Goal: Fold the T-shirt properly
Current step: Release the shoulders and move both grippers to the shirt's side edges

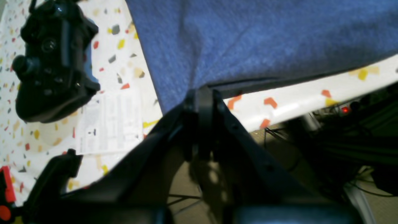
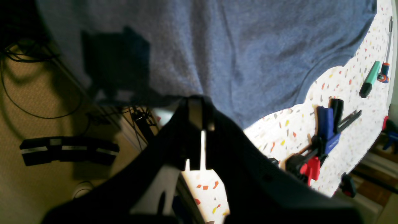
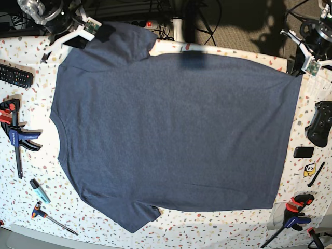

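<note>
The navy-blue T-shirt [image 3: 176, 129] lies spread flat, plain side up, over most of the speckled table [image 3: 207, 228]. Its collar end points to the base view's left and its hem to the right. My right gripper [image 3: 93, 27] is at the far left corner, shut on the far sleeve's edge, as the right wrist view [image 2: 199, 104] shows with the cloth [image 2: 233, 56] right at its tips. My left gripper [image 3: 310, 66] is at the far right, shut on the hem's far corner, seen close in the left wrist view [image 1: 203, 93] against the fabric [image 1: 264, 40].
A black game controller [image 3: 319, 123] lies right of the hem, also in the left wrist view [image 1: 53, 62], beside a paper sheet [image 1: 108, 124]. A remote [image 3: 15, 76], a blue-red clamp [image 3: 15, 136], a green marker [image 3: 39, 190] and a screwdriver [image 3: 52, 218] lie at the left. Another clamp [image 3: 293, 218] is at the near right.
</note>
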